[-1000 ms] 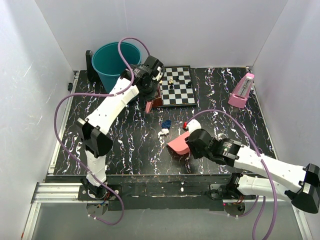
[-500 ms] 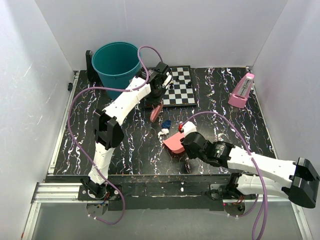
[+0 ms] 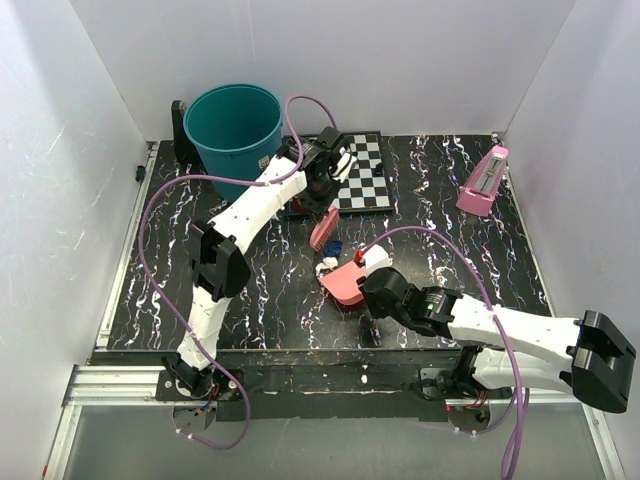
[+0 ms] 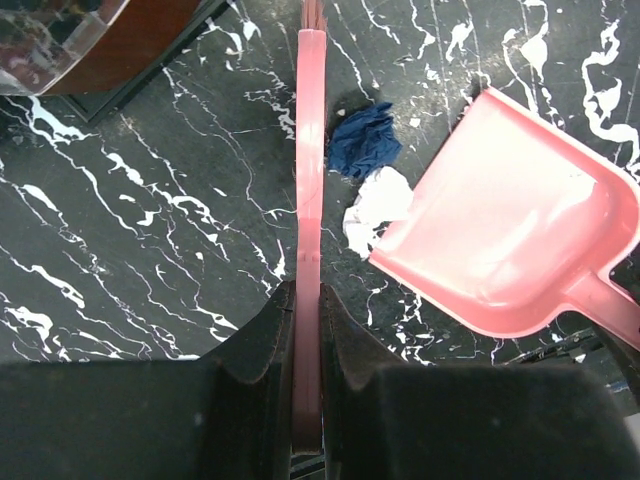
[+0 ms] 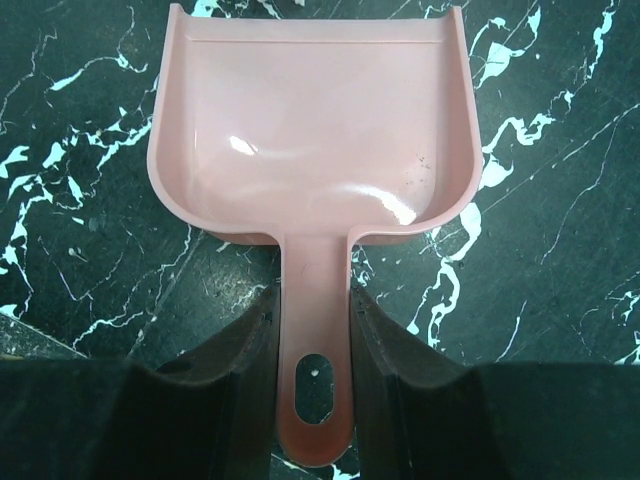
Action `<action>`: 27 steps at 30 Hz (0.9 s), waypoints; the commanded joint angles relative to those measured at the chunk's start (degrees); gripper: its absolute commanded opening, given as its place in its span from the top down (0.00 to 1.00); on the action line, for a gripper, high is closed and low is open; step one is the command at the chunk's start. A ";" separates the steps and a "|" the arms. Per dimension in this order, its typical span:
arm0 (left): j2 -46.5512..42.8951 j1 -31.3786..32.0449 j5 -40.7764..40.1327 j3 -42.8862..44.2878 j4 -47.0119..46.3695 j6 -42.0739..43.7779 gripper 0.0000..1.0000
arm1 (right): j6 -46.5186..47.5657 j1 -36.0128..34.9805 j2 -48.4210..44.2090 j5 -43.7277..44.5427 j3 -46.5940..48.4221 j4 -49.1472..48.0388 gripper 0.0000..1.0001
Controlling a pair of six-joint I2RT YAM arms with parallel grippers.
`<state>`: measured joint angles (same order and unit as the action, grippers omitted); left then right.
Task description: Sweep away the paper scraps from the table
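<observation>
- Beside the dustpan (image 4: 510, 230) lip: paper scraps (image 4: 378, 200), brush (image 4: 310, 150) just beyond.
- Clamped: left gripper (image 4: 308, 310) on brush, right gripper (image 5: 312, 300) on dustpan handle.
- Press lip flat; sweep low toward dustpan.

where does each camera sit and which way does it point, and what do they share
Top external: fixed above and behind the arms, looking down at the table; both arms show.
Left wrist: on the left arm, looking down past the left gripper, shut on the brush, at a blue scrap and a white scrap.
Right wrist: on the right arm, looking down past the right gripper, shut on the dustpan by its handle.
Shared: the dustpan shows in all three views.
</observation>
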<state>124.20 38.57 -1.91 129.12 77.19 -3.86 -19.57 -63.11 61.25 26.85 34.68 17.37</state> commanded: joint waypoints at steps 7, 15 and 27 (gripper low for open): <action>-3.87 3.00 9.55 -3.34 0.95 0.78 1.00 | -1.08 -0.43 0.79 2.06 -1.72 -5.50 0.99; -6.60 4.32 12.28 -5.02 1.03 -2.12 1.00 | -1.87 -0.43 2.46 2.24 -1.80 -6.03 0.99; -13.02 4.06 5.00 -2.03 0.95 -8.53 1.00 | 0.93 -0.61 -0.87 4.43 -4.70 -12.61 0.99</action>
<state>116.95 42.87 6.57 124.60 77.58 -9.08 -20.56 -63.16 62.81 28.42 31.66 10.92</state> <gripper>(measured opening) 0.079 0.366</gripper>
